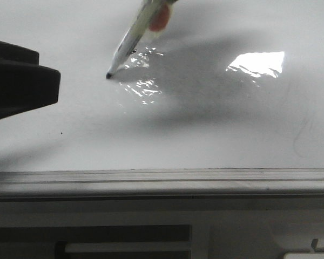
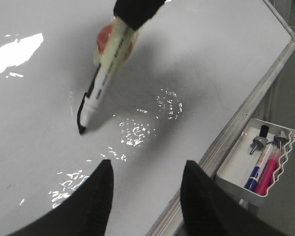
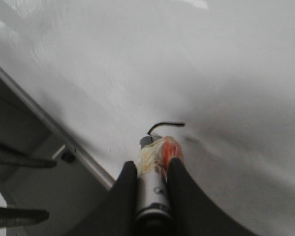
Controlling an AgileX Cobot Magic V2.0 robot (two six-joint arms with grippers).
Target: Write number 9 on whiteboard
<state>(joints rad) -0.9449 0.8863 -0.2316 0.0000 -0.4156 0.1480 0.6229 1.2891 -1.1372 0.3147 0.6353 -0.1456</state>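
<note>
The right hand (image 3: 151, 169) is closed around a white marker (image 2: 104, 81), its two dark fingers (image 3: 124, 194) pressing the barrel from both sides; a bit of orange and pale wrapping sits on the barrel where the fingers meet it. The marker leans at a slant, and its black tip touches the whiteboard (image 1: 216, 135). From the left wrist view a short black stroke (image 2: 80, 114) runs along beside the tip, curving down to the point where the tip rests. From the right wrist view the same stroke (image 3: 165, 126) reads as a small hook with a straight run at one end. This is all of the number 9 that shows so far, only a first curved piece and no loop or tail. The whiteboard is glossy white-grey, with a bright window glare patch (image 1: 257, 63) to the right of the marker in the front view and scattered smaller glints near the tip. A grey metal ledge (image 1: 162, 179) runs along the near edge of the board. The left hand (image 2: 146, 201) hovers over the board close to the marker tip, its two dark fingers (image 2: 91, 206) spread apart with nothing between them. Off the board's edge hangs a small white tray (image 2: 234, 169) holding a blue marker (image 2: 256, 169) and a pink marker (image 2: 269, 169) side by side.
</note>
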